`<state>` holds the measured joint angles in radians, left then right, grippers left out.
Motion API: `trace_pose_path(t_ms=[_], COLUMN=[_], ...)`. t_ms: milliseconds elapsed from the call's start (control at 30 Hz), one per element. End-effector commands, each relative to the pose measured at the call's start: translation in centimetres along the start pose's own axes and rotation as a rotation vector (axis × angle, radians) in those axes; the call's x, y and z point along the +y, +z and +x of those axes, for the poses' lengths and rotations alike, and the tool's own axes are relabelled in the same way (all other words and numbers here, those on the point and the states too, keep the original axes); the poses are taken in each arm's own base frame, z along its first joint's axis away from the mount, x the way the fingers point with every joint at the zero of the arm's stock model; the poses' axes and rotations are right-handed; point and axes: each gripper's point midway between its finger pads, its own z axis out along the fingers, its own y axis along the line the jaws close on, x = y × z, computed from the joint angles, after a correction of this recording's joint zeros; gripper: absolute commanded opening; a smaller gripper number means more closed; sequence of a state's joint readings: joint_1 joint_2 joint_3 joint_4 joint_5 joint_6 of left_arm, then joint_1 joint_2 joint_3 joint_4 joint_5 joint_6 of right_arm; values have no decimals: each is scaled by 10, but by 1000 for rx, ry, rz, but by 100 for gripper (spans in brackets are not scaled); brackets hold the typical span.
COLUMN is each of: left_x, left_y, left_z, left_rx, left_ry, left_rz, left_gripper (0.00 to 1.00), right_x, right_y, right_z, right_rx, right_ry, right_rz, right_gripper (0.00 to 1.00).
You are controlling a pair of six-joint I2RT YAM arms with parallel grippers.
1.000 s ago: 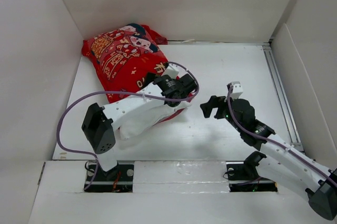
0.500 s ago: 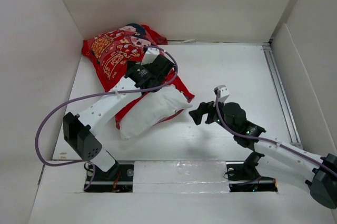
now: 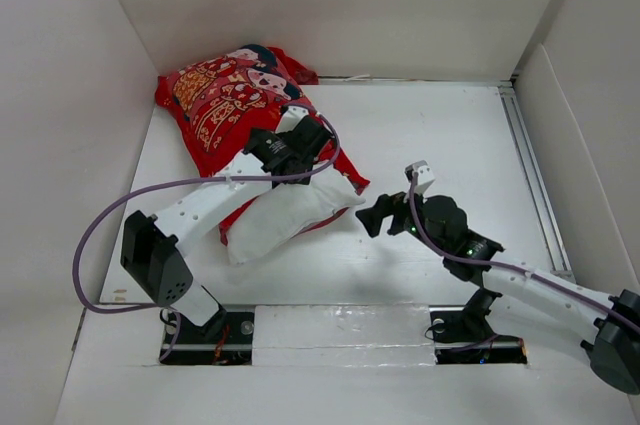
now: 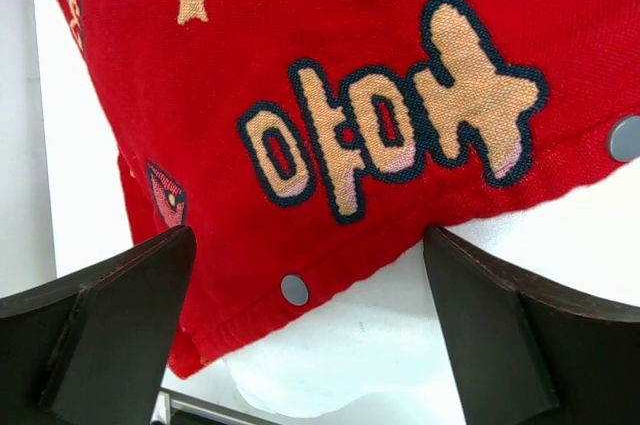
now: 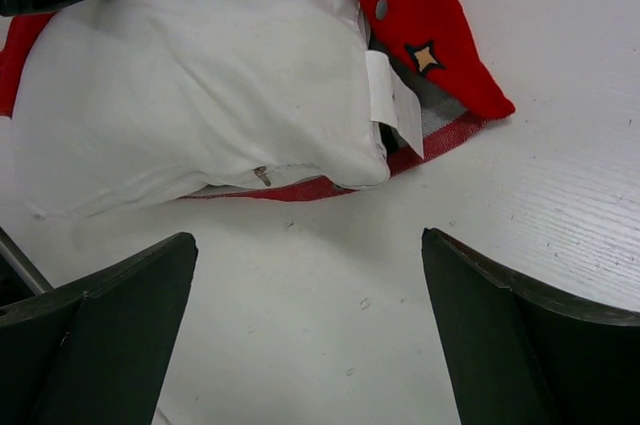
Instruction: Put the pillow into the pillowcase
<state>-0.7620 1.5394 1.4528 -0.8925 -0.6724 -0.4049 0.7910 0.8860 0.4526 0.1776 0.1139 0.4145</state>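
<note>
Red pillowcase (image 4: 300,35), gold lettering (image 4: 395,127), possibly Korean, white pillow (image 5: 190,85)

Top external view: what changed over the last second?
The left claw moved back-left from the right end of the pillow to the pillowcase hem, open. The right claw slid left and nearer, toward the pillow, also open. Pillow and pillowcase stayed put, pillow partly out.
</note>
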Motion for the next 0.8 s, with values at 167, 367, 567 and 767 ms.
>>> trace_pose_path(t_ms=[167, 367, 567, 767], left_x=[2, 4, 14, 3], left_y=[1, 16, 10, -25], left_z=[-2, 2, -29, -45], left_rx=[1, 14, -38, -93], left_ry=[-16, 9, -31, -16], left_rz=[-20, -80, -177, -178], left_gripper=[84, 51, 12, 0], right_x=[21, 42, 73, 106], right_y=[3, 5, 11, 23], right_z=[-20, -15, -7, 0], right_rx=[-70, -67, -76, -135], right_ry=[-7, -24, -79, -142], right_rz=[-67, -160, -263, -218], right_gripper=[100, 100, 100, 100])
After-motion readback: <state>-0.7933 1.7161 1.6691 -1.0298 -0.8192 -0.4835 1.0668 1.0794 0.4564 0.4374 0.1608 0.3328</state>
